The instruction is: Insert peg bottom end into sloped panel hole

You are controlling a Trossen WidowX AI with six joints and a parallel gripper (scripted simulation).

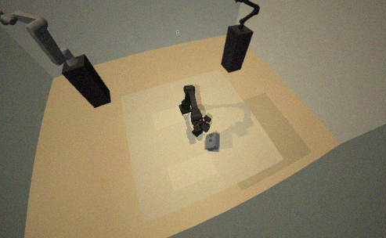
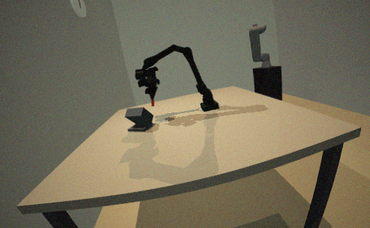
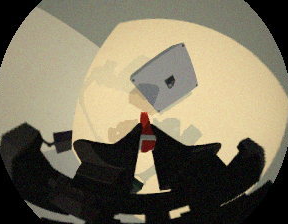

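Observation:
A red peg (image 2: 152,102) (image 3: 144,119) with a light grey band is held in my gripper (image 2: 152,98) (image 3: 145,126), which is shut on it. The peg points down and hangs in the air above the table, clear of the panel. The grey-blue sloped panel (image 1: 213,142) (image 2: 139,117) (image 3: 157,71) stands on the table just beyond the peg. Its face shows one dark angular hole (image 3: 170,81) (image 1: 211,140), turned at an angle in the wrist view. In the top view the peg is hidden by the arm. The exact shape of the peg's end cannot be told.
The table (image 2: 245,150) carries my arm's base (image 2: 209,106) behind the gripper, on the side away from the panel. Two other arms stand on dark pedestals (image 1: 87,81) (image 1: 236,48) away from the table. Shadows of my arm fall across the table top.

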